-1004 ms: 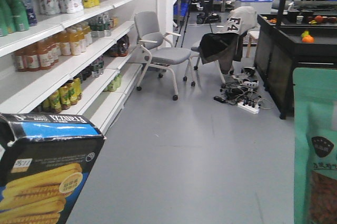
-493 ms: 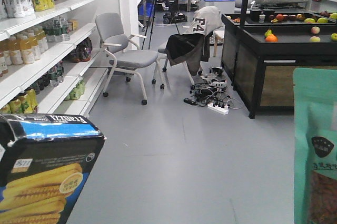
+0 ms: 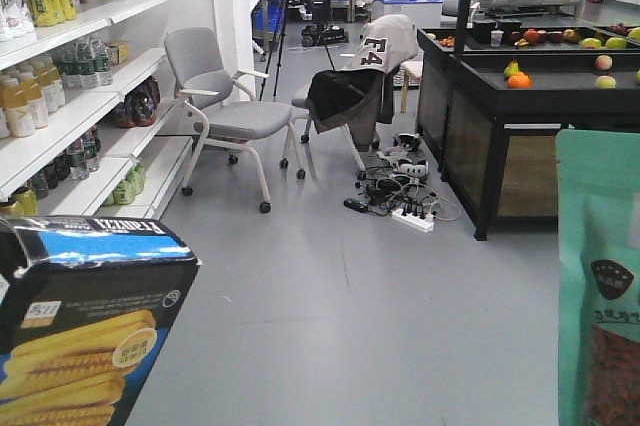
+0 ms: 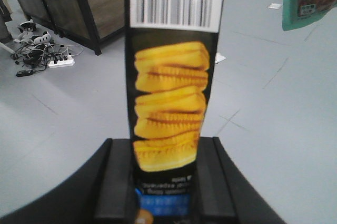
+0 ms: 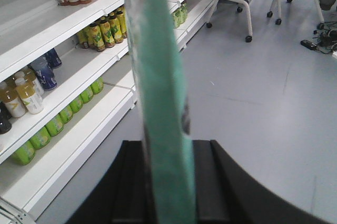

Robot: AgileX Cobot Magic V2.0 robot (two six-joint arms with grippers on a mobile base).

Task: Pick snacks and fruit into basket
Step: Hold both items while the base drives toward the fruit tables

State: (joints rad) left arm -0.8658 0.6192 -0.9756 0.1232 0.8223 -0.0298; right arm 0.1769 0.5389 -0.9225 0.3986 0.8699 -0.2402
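Note:
The black "Franzzi" snack box (image 3: 90, 326) with its blue panel fills the lower left of the front view. My left gripper (image 4: 166, 153) is shut on the box (image 4: 168, 92), one dark finger on each side. The teal snack pouch (image 3: 598, 276) stands at the right edge of the front view. Edge-on in the right wrist view, the pouch (image 5: 158, 77) is pinched by my shut right gripper (image 5: 168, 153). Fruit lies on a black stand at the back right: an orange piece (image 3: 518, 80) and pale and red ones (image 3: 604, 62). The basket is out of view.
White shelves (image 3: 70, 121) with drink bottles run along the left. A grey chair (image 3: 225, 111) and a second chair draped with a jacket (image 3: 350, 91) stand ahead. A power strip and cables (image 3: 400, 208) lie on the grey floor beside the black fruit stand (image 3: 530, 136).
The front view has swung to the right: shelves and chairs slid left and the fruit stand came further into view. Box and pouch stay held in the same places.

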